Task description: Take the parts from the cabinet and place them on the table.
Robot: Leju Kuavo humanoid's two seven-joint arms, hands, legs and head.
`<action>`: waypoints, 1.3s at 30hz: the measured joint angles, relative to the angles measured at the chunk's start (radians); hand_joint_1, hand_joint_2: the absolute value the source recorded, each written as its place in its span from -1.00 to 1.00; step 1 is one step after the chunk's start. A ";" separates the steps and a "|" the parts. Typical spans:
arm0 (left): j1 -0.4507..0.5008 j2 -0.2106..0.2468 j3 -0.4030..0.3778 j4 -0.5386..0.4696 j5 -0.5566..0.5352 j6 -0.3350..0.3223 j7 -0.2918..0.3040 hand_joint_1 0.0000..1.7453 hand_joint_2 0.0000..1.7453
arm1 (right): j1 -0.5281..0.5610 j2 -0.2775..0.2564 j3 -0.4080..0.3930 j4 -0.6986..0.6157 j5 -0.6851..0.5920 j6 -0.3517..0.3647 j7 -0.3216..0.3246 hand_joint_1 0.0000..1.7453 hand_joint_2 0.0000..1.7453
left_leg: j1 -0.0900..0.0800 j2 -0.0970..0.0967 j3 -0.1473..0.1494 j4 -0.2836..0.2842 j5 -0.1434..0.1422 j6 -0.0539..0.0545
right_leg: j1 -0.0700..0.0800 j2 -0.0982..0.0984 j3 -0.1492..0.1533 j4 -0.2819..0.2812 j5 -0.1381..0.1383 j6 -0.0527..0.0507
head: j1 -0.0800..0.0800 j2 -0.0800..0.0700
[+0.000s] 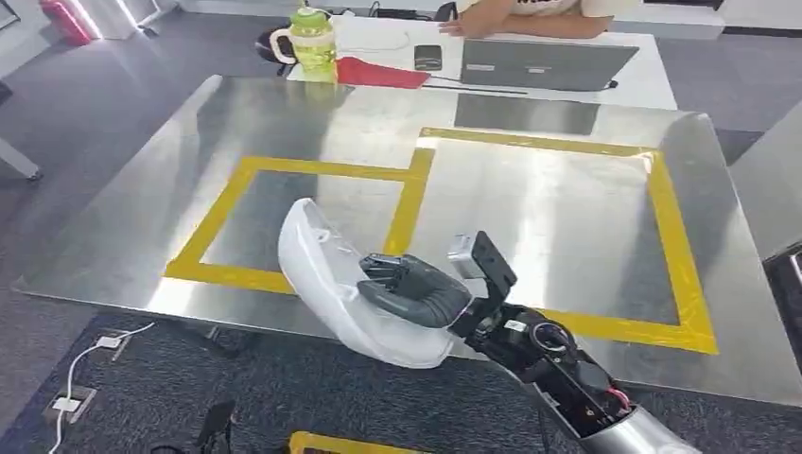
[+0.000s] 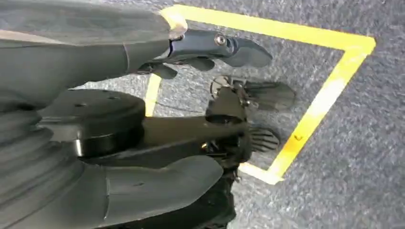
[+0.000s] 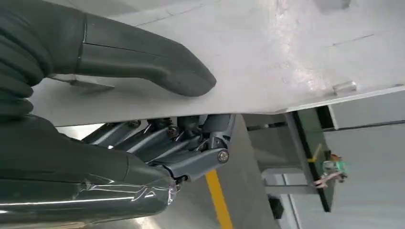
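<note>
While my right hand (image 1: 409, 288) is clamped on the white part (image 1: 322, 274), thumb on one face and fingers curled under the other, the entry for this moment reads as follows.

Item held: one curved white shell, long and thin-walled, gripped near its middle. It hangs over the near edge of the steel desk (image 1: 567, 189), its far tip over the tape line, its near end out past the desk edge above the carpet.

Grip, judged: firm enough, but the part is smooth and bowed, so I would keep the fingers closed until it bears on the metal.

Placement, judged: carry the part farther over the desk so that its whole length lies above the surface, then lower it flat. The smaller yellow-taped square (image 1: 312, 213) on the left lies just beyond the part and looks the likely target; the larger taped frame (image 1: 673, 236) sits to its right. I would set the hollow side down if it settles that way, and let go only once it no longer rocks.

Left hand (image 2: 210, 47): hanging by my side above grey carpet and yellow floor tape (image 2: 325, 95); holds nothing, fingers loosely extended.

Far side: a white desk (image 1: 653, 80) with a laptop (image 1: 539, 64), a green bottle (image 1: 314, 43), a red cloth (image 1: 378, 73), and a person's arm (image 1: 530, 21). Keep well clear of these.
</note>
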 joint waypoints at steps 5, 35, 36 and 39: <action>0.000 0.001 0.000 0.000 0.000 0.002 -0.002 -1.00 1.00 | -0.003 0.000 0.003 0.000 0.000 0.002 0.000 1.00 1.00 | 0.004 -0.007 0.005 -0.009 0.005 0.031 | -0.007 0.009 -0.058 0.144 -0.096 0.023 | 0.020 0.000; -0.005 -0.001 0.000 0.000 -0.003 0.001 0.001 -1.00 1.00 | -0.021 0.005 0.010 0.008 0.005 0.005 0.000 1.00 1.00 | 0.005 -0.009 0.002 -0.009 0.008 0.026 | -0.009 0.008 -0.032 0.084 -0.064 0.023 | 0.017 0.000; -0.005 0.000 0.000 0.000 -0.003 0.001 0.001 -1.00 1.00 | -0.021 0.005 0.011 0.008 0.005 0.005 -0.001 1.00 1.00 | 0.004 -0.010 0.002 -0.009 0.008 0.029 | -0.009 0.010 -0.071 0.176 -0.110 0.026 | 0.023 0.000; -0.003 -0.002 0.000 0.000 -0.003 0.001 0.001 -1.00 1.00 | -0.019 0.005 0.015 0.012 0.007 0.005 -0.001 1.00 1.00 | 0.002 -0.015 0.003 -0.008 0.006 0.032 | -0.009 0.011 -0.152 0.343 -0.157 0.029 | 0.027 0.000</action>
